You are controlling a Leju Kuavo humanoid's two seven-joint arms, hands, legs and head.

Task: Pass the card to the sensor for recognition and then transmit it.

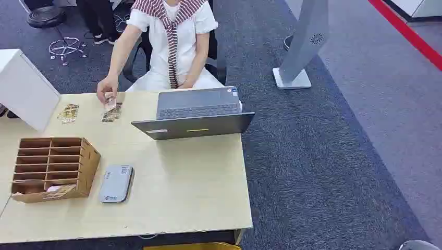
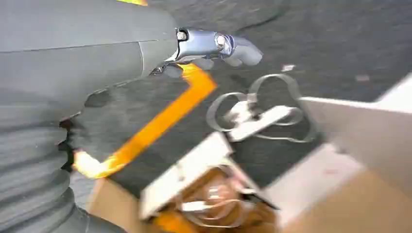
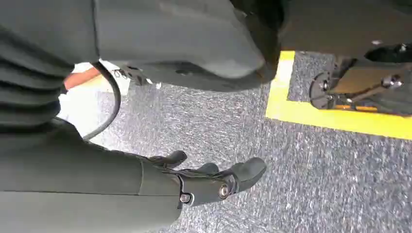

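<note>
On the pale wooden table (image 1: 182,177) a grey card sensor (image 1: 116,183) lies flat near my side, left of centre. Two patterned cards (image 1: 68,113) (image 1: 111,115) lie at the far left of the table. A person seated across holds another card (image 1: 110,103) in a hand (image 1: 106,91) just above the table. My left hand (image 2: 209,48) hangs beside my body over the floor, fingers loose and holding nothing. My right hand (image 3: 209,182) also hangs over the grey carpet, fingers apart and empty.
A wooden slotted rack (image 1: 52,166) stands left of the sensor. An open grey laptop (image 1: 197,112) sits at the table's far middle, facing the person. A white box (image 1: 23,88) stands at the left edge. A grey kiosk stand (image 1: 302,47) rises from the carpet at the right.
</note>
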